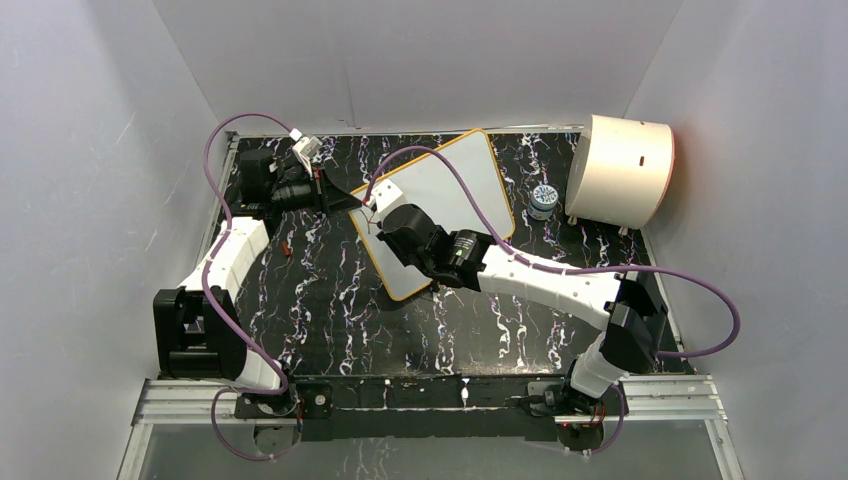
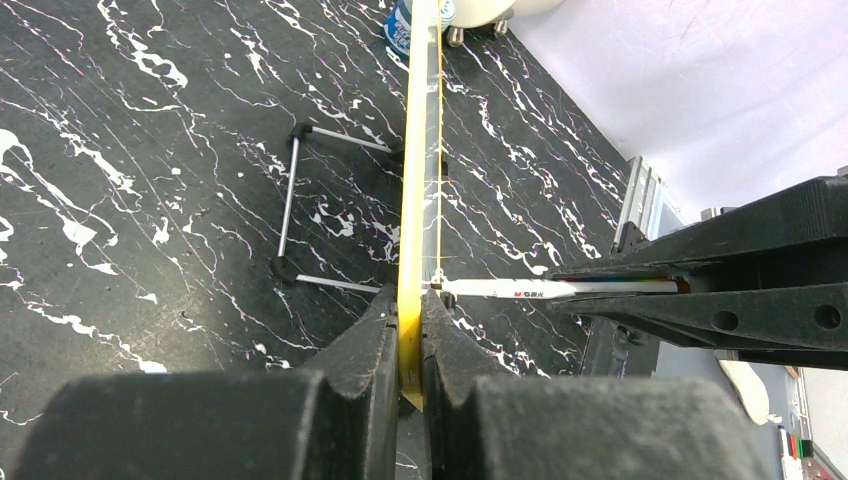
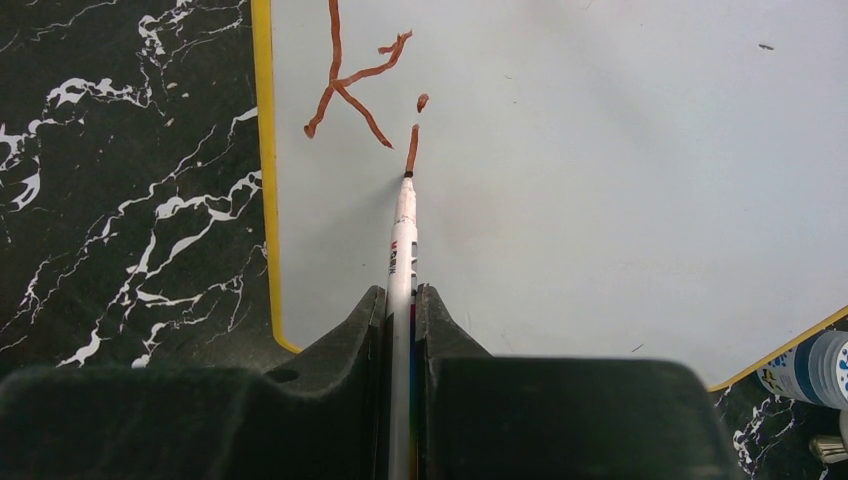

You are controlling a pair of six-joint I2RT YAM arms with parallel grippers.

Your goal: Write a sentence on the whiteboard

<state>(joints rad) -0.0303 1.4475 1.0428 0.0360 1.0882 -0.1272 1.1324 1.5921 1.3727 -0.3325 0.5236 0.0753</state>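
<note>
- Jaws shut: our left gripper [image 2: 410, 335] pinches the whiteboard [image 3: 600, 200] rim, our right gripper [image 3: 402, 300] squeezes the marker [image 3: 403, 230].
- The sentence [image 3: 340, 84] starts just past its tip.
- Pushing hard, we could tip the whiteboard.

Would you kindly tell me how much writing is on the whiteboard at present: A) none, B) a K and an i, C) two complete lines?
B: the whiteboard bears only a K and a dotted i of the sentence, with the marker tip at the i's foot.
</note>
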